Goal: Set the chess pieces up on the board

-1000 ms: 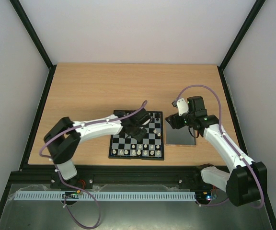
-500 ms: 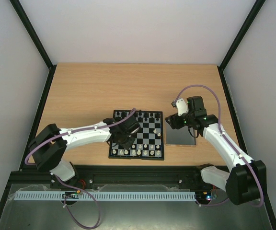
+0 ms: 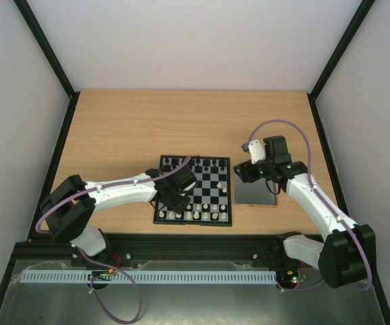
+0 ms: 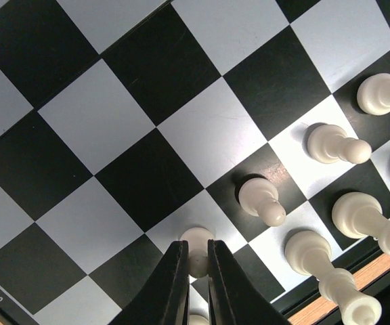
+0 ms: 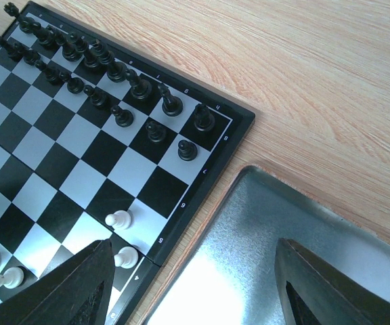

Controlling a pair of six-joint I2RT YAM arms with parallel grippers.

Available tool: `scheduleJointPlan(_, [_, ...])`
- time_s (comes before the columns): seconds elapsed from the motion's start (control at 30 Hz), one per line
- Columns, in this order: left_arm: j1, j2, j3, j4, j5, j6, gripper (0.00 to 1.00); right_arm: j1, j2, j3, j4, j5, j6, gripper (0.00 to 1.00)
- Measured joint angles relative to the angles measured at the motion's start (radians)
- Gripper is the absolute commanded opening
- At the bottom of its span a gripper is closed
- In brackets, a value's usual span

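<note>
From above, the board (image 3: 193, 191) has its black rows lined up along the far side and most of the white pieces (image 3: 196, 215) along the near side. The left gripper (image 3: 173, 198) hangs over its near-left part, and the right gripper (image 3: 248, 170) is over the tray (image 3: 254, 196).

At the left wrist, the fingers are pressed together and seem to pinch a white pawn (image 4: 196, 245) on a pale square.

At the right wrist, the jaws are spread wide and hold nothing.

Probably only a few pawns are left to place.

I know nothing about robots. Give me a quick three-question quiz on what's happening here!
1. True or false: the right gripper is holding a chess piece.
2. The left gripper pinches: A) nothing, B) a cream-white piece, C) a coin?
3. What shiny thing lies right of the board?
Key: 1 false, its jaws stand open and empty; 2 B; 3 the metal tray.
</note>
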Motion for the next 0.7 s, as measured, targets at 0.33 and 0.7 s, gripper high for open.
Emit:
scheduleJointPlan(0.33, [-0.002, 0.001, -0.005, 0.001, -0.004, -0.007, 0.32, 0.000, 0.007, 0.000, 0.000, -0.003, -0.003, 0.66])
scheduleJointPlan(0.7, [-0.002, 0.024, 0.169, -0.010, -0.079, -0.010, 0.41, 0.000, 0.007, 0.000, 0.000, 0.020, -0.002, 0.66])
